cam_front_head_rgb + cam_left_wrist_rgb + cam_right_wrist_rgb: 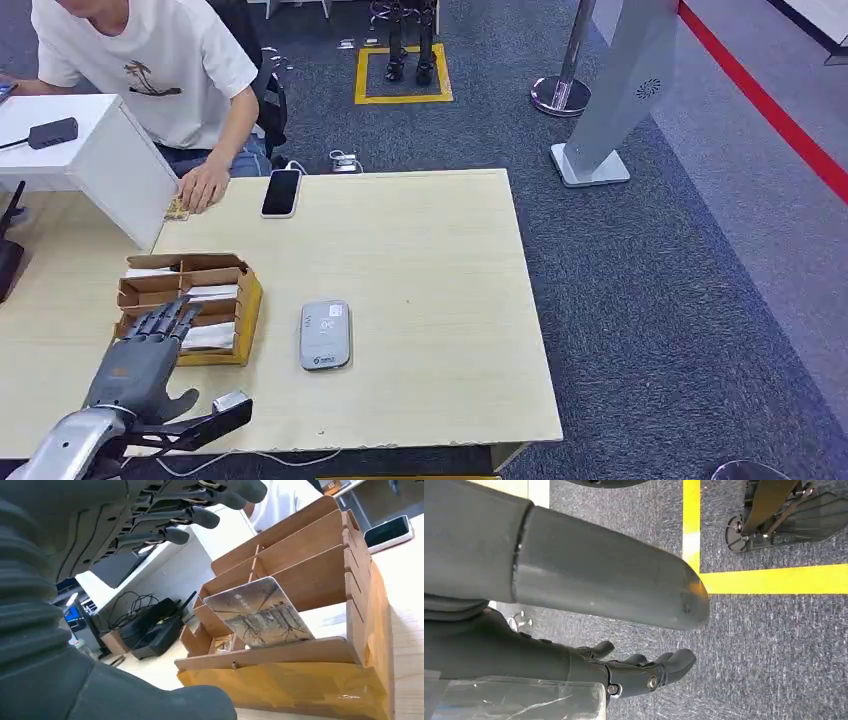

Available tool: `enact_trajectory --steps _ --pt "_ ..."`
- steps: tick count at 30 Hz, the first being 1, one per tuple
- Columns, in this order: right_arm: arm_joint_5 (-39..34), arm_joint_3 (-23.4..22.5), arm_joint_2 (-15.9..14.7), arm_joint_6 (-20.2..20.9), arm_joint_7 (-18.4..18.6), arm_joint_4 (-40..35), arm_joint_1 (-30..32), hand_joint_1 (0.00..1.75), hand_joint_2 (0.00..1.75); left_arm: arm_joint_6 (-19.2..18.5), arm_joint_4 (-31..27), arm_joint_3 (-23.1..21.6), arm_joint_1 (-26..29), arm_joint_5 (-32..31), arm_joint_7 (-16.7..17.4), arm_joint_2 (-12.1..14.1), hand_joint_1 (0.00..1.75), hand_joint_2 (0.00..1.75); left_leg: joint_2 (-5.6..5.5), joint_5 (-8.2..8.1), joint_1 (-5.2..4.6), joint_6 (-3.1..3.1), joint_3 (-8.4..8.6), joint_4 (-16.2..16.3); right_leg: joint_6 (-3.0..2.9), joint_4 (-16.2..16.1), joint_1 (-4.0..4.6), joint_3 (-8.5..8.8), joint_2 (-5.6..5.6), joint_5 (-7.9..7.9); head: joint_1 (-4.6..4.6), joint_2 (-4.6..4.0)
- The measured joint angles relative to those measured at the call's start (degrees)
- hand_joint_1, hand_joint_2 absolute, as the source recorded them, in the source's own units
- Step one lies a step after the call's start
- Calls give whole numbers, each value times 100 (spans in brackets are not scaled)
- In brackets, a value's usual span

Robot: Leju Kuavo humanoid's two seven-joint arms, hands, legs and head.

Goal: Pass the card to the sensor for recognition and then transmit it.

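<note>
Left hand [140, 355] lower left, fingers spread, empty, above cardboard organizer [240, 310] with card [257, 612]; right hand [624, 672] open, empty; sensor [325, 334] markings illegible; pale wood table [430, 260], grey carpet [640, 290].

This looks like a robot test area in a lab or office hall. Grey carpet [640, 300] carries a yellow taped square [403, 75] and a red line [770, 110], with a metal barrier post [565, 85] nearby. A person [150, 70] sits at a pale wooden table [420, 260].
</note>
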Motion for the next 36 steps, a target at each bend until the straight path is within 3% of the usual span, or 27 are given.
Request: enact_trajectory --steps 28,36 --pt "-74 0 0 -26 50 2 1 0 0 9 81 157 167 -599 151 -470 0 175 -1 0 0 0 -1 0 0 0 0 1 -1 0 2 2" --pt "-78 0 0 -28 87 2 0 0 0 227 81 373 141 -889 120 -762 0 175 -1 0 0 0 -1 0 0 0 0 0 -1 0 0 0"
